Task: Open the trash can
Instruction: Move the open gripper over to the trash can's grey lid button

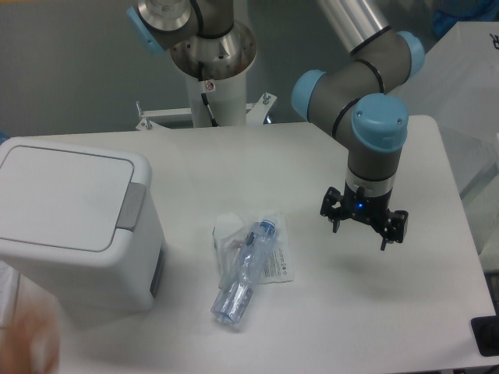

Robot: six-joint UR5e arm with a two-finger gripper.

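The trash can stands at the left of the table, a boxy white bin with rounded corners. Its flat white lid lies shut, and the grey push tab sits at the lid's right edge. My gripper hangs above the table at the right, well away from the bin. Its fingers point down and stand open with nothing between them.
A crushed clear plastic bottle with a blue cap lies on a clear plastic bag between bin and gripper. The arm's base column rises at the back. A blurred orange shape shows at the bottom left corner.
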